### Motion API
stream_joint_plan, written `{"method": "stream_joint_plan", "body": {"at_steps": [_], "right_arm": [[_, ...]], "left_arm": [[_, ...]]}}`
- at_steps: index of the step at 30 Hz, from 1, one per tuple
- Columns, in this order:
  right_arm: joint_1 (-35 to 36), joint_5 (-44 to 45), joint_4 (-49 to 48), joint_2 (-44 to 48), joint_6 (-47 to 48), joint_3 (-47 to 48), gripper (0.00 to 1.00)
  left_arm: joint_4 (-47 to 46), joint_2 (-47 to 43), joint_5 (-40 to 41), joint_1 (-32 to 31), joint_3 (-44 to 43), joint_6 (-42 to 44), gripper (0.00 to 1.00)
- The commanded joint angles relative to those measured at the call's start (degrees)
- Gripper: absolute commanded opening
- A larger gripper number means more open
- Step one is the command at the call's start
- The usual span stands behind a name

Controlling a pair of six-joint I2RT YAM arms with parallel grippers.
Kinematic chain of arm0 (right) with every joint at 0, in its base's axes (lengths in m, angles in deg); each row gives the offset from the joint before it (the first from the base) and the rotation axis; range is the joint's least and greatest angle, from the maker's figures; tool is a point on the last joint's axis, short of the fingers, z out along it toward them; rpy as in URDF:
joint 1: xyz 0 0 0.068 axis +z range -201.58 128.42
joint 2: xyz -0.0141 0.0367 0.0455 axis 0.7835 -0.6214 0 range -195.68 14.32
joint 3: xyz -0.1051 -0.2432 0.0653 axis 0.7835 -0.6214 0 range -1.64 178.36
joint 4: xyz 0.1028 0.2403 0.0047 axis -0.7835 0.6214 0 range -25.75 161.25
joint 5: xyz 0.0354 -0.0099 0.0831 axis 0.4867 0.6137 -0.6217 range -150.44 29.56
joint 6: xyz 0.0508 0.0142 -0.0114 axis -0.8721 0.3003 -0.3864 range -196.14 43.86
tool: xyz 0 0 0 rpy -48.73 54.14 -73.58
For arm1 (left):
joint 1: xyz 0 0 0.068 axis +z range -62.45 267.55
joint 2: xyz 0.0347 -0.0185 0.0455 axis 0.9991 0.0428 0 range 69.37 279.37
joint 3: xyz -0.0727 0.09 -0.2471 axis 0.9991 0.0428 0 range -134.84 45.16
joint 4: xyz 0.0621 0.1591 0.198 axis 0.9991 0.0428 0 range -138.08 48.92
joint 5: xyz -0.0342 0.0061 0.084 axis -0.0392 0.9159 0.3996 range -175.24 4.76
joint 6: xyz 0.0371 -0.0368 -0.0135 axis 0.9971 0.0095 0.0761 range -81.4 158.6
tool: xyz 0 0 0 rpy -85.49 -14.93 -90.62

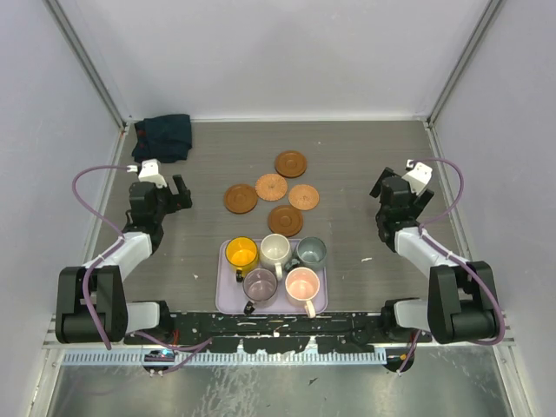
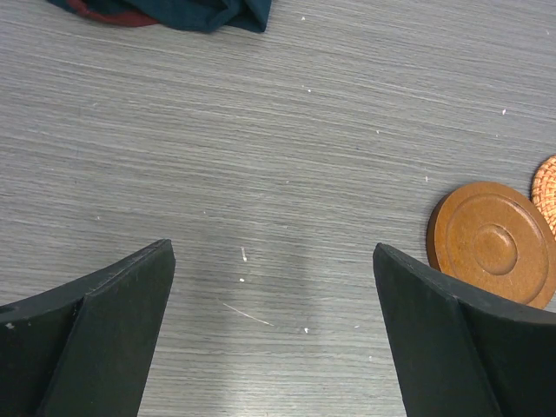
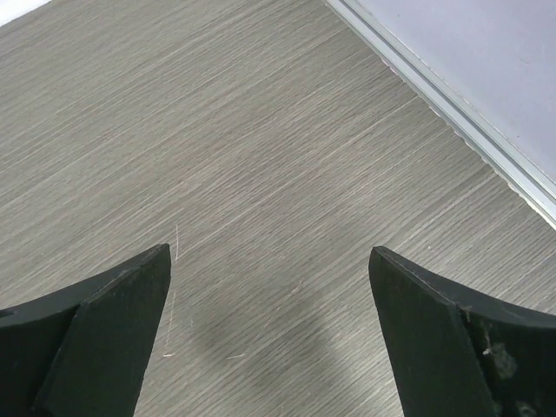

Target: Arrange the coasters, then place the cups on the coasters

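While both arms sat out to the sides, the top view had the five coasters (image 1: 271, 186) bunched mid-table, some touching, just beyond the lavender tray (image 1: 228, 297). All five cups (image 1: 275, 250) stood on that tray: three in the far row, two in the near row. The left gripper (image 1: 183, 194) was left of the bunch and the right gripper (image 1: 383, 200) well to its right. Both had fingers spread wide and held nothing. A dark cloth (image 1: 165, 137) lay in the far left corner.

Left wrist view: fingers were wide apart over bare table (image 2: 261, 156), nothing between them. A brown coaster (image 2: 491, 243) lay flat just right of the right finger, with a woven coaster (image 2: 547, 187) edge beyond it. The cloth (image 2: 174, 13) was at the far edge.

Right wrist view: fingers were equally wide and empty, with only table (image 3: 243, 130) and the side rail (image 3: 452, 104) visible. No coaster or cup was in sight.

Judged step: spreading the coasters, not started. The left arm looked best placed, so it should take the leftmost disc first. Flat discs likely need a rim pinch or a slide. Leave gaps wide enough for the cup handles.
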Motion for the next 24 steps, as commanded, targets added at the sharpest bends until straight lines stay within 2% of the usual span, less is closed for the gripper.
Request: {"method": "stream_joint_plan", "body": {"at_steps": [1,20,24], "right_arm": [[0.49,2.26,-0.37,-0.13,-0.13,2.59,1.0],[1.03,2.38,0.95,-1.99,-0.15,3.91,1.0],[1.1,0.22,1.19,-2.05,1.01,4.07,1.0]], "left_arm": [[-3.31,-1.57,-0.28,-0.18,-0.13,0.9,0.98],[-3.88,-1.11,0.84,-0.22,0.24,1.13,0.98],[-4.89,-2.0,-0.61,-0.18,1.13,1.6,0.98]]}}
